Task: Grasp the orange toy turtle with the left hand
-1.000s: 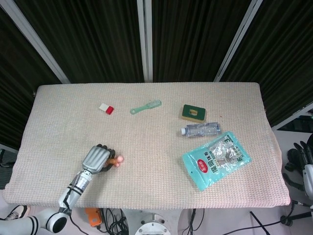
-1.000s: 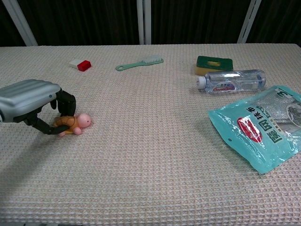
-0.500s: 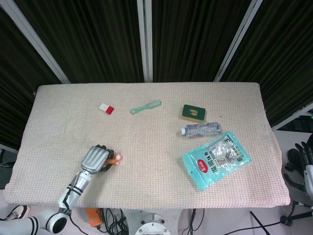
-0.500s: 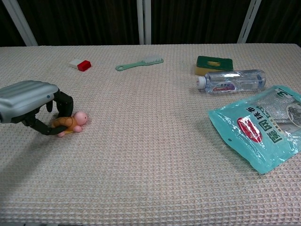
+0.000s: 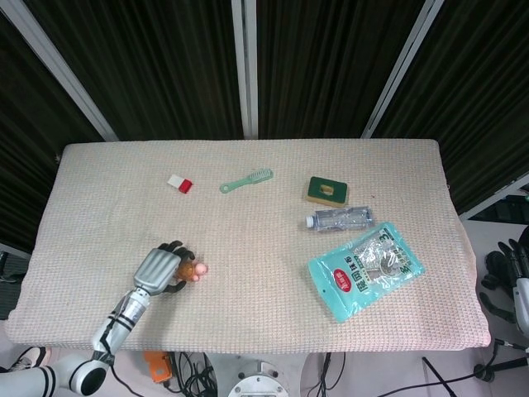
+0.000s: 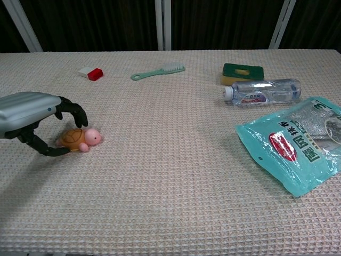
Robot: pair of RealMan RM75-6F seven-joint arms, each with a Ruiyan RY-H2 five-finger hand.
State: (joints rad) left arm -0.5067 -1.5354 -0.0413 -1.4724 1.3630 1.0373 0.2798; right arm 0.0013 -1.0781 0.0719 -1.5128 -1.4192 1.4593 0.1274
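Orange toy turtle (image 6: 74, 140) on the woven table (image 6: 176, 176), left hand (image 6: 32, 117) arched over it, fingers spread, not gripping

- Teal plastic pouch (image 6: 298, 144), lying flat at the right of the bench (image 6: 170, 202): a red oval label with white characters, and a row of large Chinese characters across its middle. The characters are too small and slanted to read with certainty. A large white "3" shows near its upper right corner.
- Clear plastic water bottle (image 6: 261, 92), lying on its side: a label band with a red and blue mark; the lettering is too blurred to read.
- No other legible text.
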